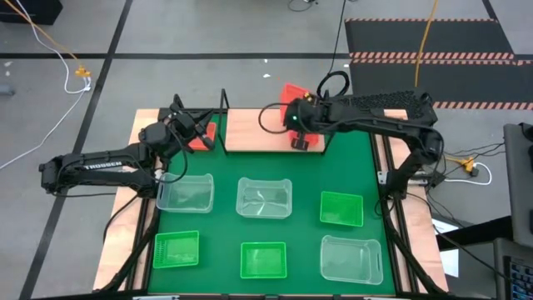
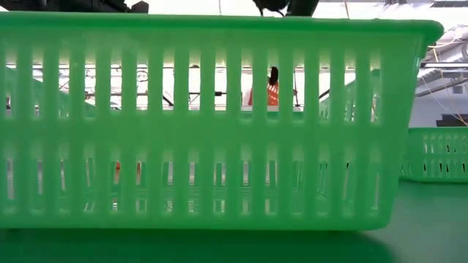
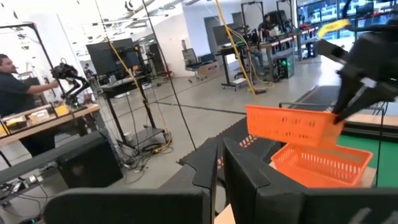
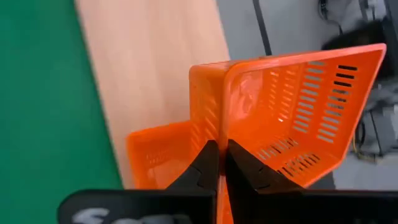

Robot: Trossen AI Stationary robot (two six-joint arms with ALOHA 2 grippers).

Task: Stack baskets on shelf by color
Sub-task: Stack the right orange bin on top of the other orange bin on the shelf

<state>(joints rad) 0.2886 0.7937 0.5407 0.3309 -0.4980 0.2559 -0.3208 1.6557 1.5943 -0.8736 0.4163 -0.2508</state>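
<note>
Over the light-wood shelf point(image 1: 258, 132) at the table's far edge, my right gripper point(image 1: 300, 125) is shut on a red basket point(image 1: 293, 92). That basket hangs tilted above a second red basket point(image 4: 155, 158), which rests on the shelf's right end. My left gripper point(image 1: 198, 133) hovers left of the shelf over a third red basket point(image 1: 204, 138). In the left wrist view its fingers point(image 3: 205, 165) are together with nothing between them. Three green baskets point(image 1: 341, 208) point(image 1: 176, 248) point(image 1: 263, 260) and three clear ones point(image 1: 185, 192) point(image 1: 265, 197) point(image 1: 351, 258) stand on the green mat. My right gripper pinches the red basket's end wall point(image 4: 219, 127) near a corner, one finger inside and one outside, slanting down from above. The basket is lifted clear and tilted, just above the other red basket point(image 3: 323, 163) on the shelf.
A green basket point(image 2: 212, 124) stands right in front of the low camera and fills that view; another point(image 2: 439, 153) shows to its right. The shelf's black rod frame point(image 1: 223, 107) rises at its left end. A person sits at a desk point(image 3: 12, 87) beyond the table.
</note>
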